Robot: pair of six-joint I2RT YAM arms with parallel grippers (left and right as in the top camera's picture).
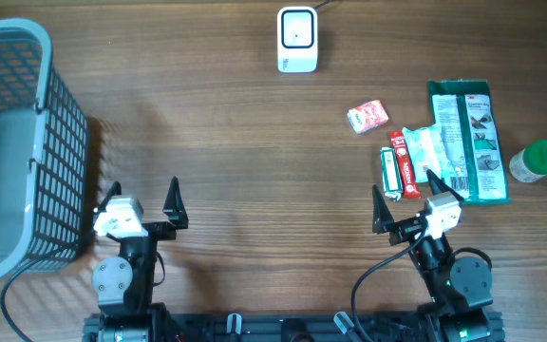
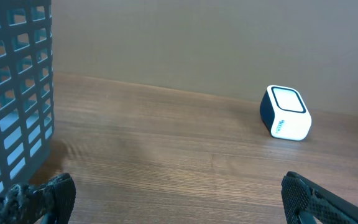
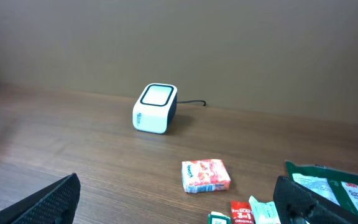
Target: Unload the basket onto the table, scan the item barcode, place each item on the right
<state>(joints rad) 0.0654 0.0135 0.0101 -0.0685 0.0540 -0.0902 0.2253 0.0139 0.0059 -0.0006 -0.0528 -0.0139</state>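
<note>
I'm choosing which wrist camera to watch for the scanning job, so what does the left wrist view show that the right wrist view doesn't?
Only the left wrist view shows the basket, at its left edge. Only the right wrist view clearly shows the items to scan: a pink packet, a green packet and small sachets along its bottom edge. Both show the white scanner standing on the wooden table.
</note>
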